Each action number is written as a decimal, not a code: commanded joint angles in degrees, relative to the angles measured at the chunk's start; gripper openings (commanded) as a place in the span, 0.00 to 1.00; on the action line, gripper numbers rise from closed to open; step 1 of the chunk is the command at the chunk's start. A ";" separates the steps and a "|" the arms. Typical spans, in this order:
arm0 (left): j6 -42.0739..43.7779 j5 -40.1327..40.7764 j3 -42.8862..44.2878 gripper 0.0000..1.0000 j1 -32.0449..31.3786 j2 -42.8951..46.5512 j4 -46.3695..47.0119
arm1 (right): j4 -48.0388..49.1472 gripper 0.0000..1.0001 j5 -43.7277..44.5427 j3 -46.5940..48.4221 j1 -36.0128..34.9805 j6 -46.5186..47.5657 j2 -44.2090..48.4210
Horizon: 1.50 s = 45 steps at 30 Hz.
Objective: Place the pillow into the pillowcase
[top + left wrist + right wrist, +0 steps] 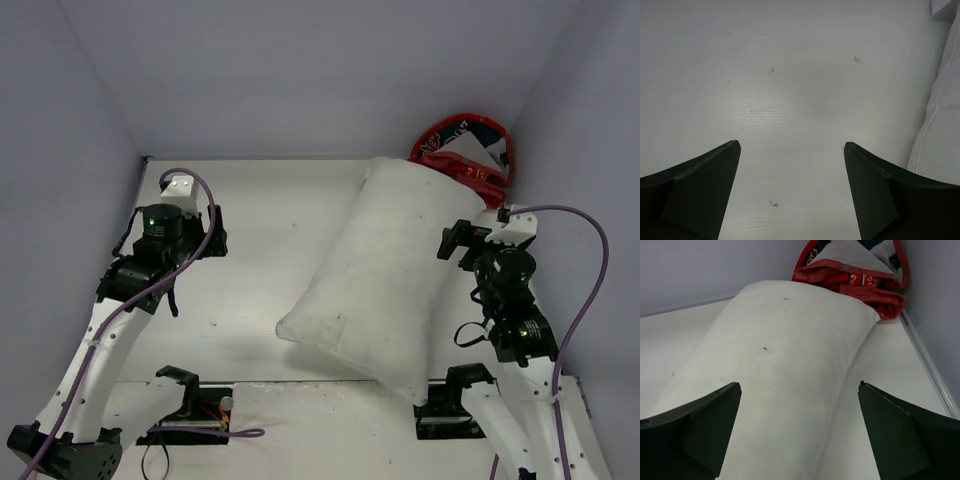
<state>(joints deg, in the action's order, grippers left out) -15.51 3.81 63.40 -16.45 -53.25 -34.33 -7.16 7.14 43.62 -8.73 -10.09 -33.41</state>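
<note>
Caught the pillow [385, 270] sprawled slantwise across the right half of the white table [260, 220] — far end butted against the pillowcase [465, 150], near end close to the table's front edge. Found that red cover crumpled in the far right corner (pale lining showing in the right wrist view), pressed against the walls [300, 80], with the cushion outside it. Showed the right gripper [800, 385] with jaws spread wide, poised at the pillow's right edge and holding nothing; could not tell from any view whether the fingers [700, 425] touched the fabric. Showed the left gripper [790, 145] likewise spread and empty above bare tabletop on the left side — well apart from the pillowcase, with only the pillow's seamed edge at the right rim of its wrist view.
</note>
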 commanded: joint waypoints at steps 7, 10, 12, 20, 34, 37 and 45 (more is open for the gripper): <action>-1.45 -2.06 4.45 0.81 -0.16 1.49 2.07 | 4.69 1.00 7.62 5.33 -0.41 -4.76 -7.54; -1.81 -2.14 4.89 0.81 -0.16 1.49 1.20 | 5.57 1.00 11.56 10.07 -0.32 -6.61 -15.52; -1.98 -2.23 5.16 0.81 -0.16 1.31 0.93 | 6.62 1.00 13.16 13.50 0.29 -6.96 -23.58; -2.77 -3.81 5.16 0.81 -0.16 0.61 1.01 | 6.72 1.00 5.34 40.38 8.47 -12.41 -53.40; -2.68 -6.54 1.82 0.81 -0.16 0.79 -0.13 | 6.63 1.00 6.22 77.04 11.63 -8.99 -96.04; -3.04 -7.33 1.64 0.81 -0.16 -0.01 -1.27 | 6.63 1.00 5.52 82.76 11.81 -8.99 -103.33; -1.37 -5.49 1.55 0.71 -0.16 0.08 -2.85 | 13.74 0.43 -3.87 87.78 11.55 -2.32 -110.91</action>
<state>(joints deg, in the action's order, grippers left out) -17.67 -2.52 63.90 -16.45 -53.25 -38.70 -0.82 9.26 127.96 2.70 -15.97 -146.85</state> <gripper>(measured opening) 0.737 0.508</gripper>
